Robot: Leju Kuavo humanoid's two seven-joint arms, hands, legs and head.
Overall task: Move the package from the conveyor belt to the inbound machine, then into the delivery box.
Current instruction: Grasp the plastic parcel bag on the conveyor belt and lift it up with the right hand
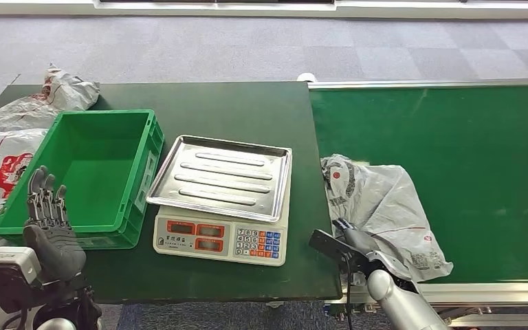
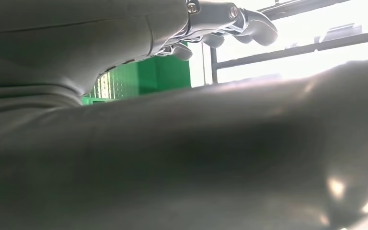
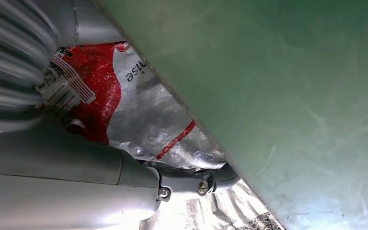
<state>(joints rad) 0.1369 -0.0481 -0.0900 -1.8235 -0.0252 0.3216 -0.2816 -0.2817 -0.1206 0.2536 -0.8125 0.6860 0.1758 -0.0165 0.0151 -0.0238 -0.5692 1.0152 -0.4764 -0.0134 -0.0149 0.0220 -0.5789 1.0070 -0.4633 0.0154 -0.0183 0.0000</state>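
The package (image 1: pixel 385 199), a crumpled white and grey plastic bag with red print, lies on the green conveyor belt (image 1: pixel 454 137) near its left end. My right hand (image 1: pixel 354 246) reaches over the belt's front edge and grips the package's near left corner. In the right wrist view the package (image 3: pixel 139 105) is pressed between my right hand (image 3: pixel 76 191) and the belt (image 3: pixel 292 96). The inbound machine, a scale (image 1: pixel 220 237) with a steel tray (image 1: pixel 179 199), stands on the dark table. My left hand (image 1: pixel 48 220) is raised with fingers apart beside the green delivery box (image 1: pixel 144 158), holding nothing.
Two more bagged parcels (image 1: pixel 48 96) (image 1: pixel 0 172) lie at the table's left, behind and beside the box. The table (image 1: pixel 247 103) meets the belt along a straight seam. In the left wrist view the green box (image 2: pixel 139 79) shows past my left hand (image 2: pixel 220 24).
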